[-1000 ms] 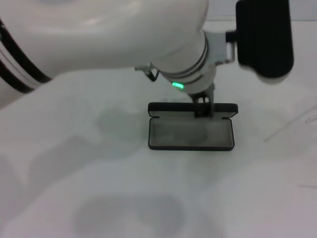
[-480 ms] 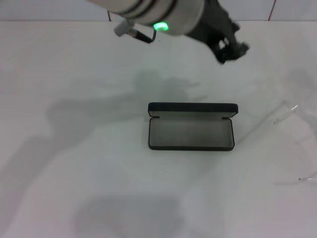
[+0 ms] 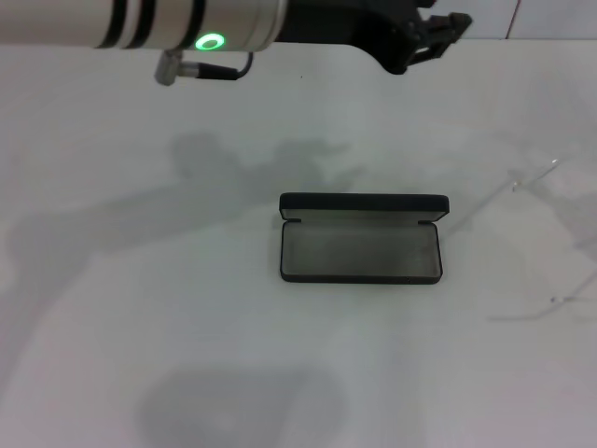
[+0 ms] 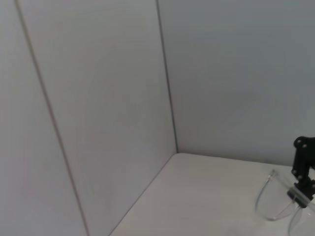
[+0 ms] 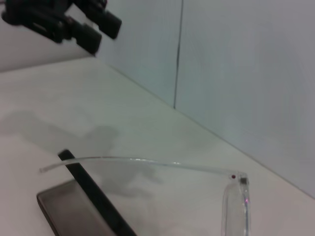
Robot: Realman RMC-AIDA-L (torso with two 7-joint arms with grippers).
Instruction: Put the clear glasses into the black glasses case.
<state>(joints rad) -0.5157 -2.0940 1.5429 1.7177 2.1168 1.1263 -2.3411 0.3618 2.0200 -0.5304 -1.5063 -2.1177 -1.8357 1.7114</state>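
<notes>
The black glasses case (image 3: 362,203) lies open at the table's middle, grey lining up, lid standing at its far edge, nothing inside. The clear glasses (image 3: 534,174) show only as faint arms at the right edge of the head view. In the left wrist view my right gripper (image 4: 298,192) is shut on the glasses (image 4: 270,204) at the lens top. From the right wrist, one clear arm (image 5: 147,162) reaches out above the case (image 5: 93,192). My left gripper (image 3: 437,33) hangs open and empty over the far table, beyond the case; it also shows in the right wrist view (image 5: 93,30).
The white table (image 3: 187,355) is bare around the case. Pale wall panels (image 4: 98,98) close off the far side. My left forearm (image 3: 187,23) spans the top of the head view.
My left arm has lifted off the case lid and drawn back to the far side of the table. The glasses' arms at the right have shifted and spread apart.
</notes>
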